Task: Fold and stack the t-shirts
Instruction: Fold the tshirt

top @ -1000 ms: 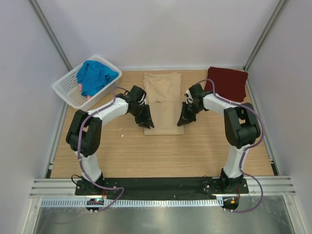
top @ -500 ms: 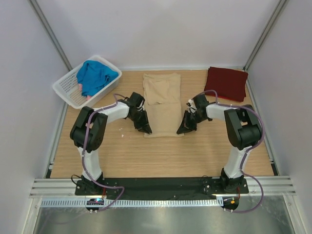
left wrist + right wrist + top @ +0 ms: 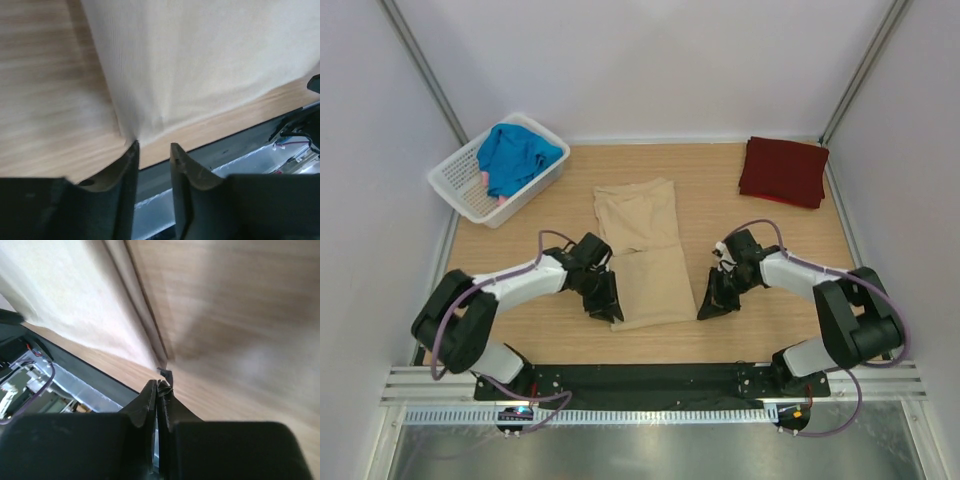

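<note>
**Left gripper** (image 3: 608, 303): low on the table (image 3: 770, 290). The fingers (image 3: 131, 160) are parted by a narrow gap. The wrist view shows only wood and the dark table edge through that gap, with no cloth in it. The near-left corner of the tan t-shirt (image 3: 642, 262) ends right at one fingertip. I cannot tell whether the tip presses on the cloth.

**Right gripper** (image 3: 710, 303): low on the table, with the jaws closed flat against each other. The tan t-shirt's near-right corner runs down to the closed tips. Whether any cloth is nipped between them cannot be told.

**Tan t-shirt**: lies flat between the two grippers and reaches away beyond them. A crosswise crease shows about halfway along it.

**Maroon t-shirt** (image 3: 783, 170): folded flat, well beyond the right gripper and to its outer side, at the far corner of the table.

**Blue t-shirt** (image 3: 515, 155): bundled in the white basket (image 3: 455, 188), well beyond the left gripper and to its outer side.

**Pink cloth** (image 3: 485, 178): a sliver showing under the blue t-shirt, in the same basket
</note>
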Motion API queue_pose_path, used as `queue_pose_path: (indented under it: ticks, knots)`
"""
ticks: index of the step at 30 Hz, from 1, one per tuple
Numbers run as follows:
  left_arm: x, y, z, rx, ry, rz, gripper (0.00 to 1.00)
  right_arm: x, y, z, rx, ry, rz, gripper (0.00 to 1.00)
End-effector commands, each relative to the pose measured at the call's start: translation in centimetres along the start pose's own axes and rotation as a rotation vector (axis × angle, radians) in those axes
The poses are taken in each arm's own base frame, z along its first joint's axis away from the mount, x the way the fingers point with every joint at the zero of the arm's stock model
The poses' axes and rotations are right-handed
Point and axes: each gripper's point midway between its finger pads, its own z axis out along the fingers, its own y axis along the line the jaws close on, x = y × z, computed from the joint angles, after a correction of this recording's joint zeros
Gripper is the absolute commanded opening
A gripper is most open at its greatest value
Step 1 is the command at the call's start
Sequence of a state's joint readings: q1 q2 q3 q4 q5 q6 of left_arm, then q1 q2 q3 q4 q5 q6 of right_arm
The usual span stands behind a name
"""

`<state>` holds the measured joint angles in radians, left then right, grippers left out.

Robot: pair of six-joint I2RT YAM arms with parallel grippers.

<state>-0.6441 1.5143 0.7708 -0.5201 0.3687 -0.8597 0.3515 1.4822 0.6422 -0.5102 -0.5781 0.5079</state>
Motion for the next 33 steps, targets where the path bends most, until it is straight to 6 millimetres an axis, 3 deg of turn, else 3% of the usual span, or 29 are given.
queue_pose_path:
  ticks: [1,2,3,5,10,17,26,33]
  knots:
    - [-1.1,-1.2,-4.2,-0.002,-0.118,0.008,0.35,-0.9,0.9,-2.7,0.045,-0.083,-0.039,0.09]
    - [-1.4,-1.5,-5.1,0.003,-0.141,0.034,0.44,-0.7,1.0,-3.2,0.055,-0.072,-0.051,0.13]
    - [-1.8,-2.1,-6.3,0.001,-0.153,0.035,0.47,-0.9,1.3,-3.6,0.054,-0.073,-0.062,0.25]
    - [-1.9,-2.4,-7.0,-0.001,-0.149,0.044,0.54,-0.9,1.7,-4.0,0.053,-0.066,-0.068,0.32]
    - [-0.1,-0.9,-5.4,-0.029,-0.063,-0.045,0.63,0.1,0.6,-3.0,0.049,-0.047,-0.056,0.53]
    - [2.1,0.7,-3.1,-0.002,-0.033,-0.263,0.66,-0.4,0.7,-1.1,0.007,-0.042,0.028,0.53]
    - [2.1,1.2,-2.3,0.012,-0.079,-0.378,0.66,-0.9,0.0,1.1,-0.03,-0.058,0.137,0.5]
    - [2.5,1.7,-2.2,0.03,-0.102,-0.442,0.67,-1.7,-0.8,1.4,0.006,-0.1,0.163,0.37]
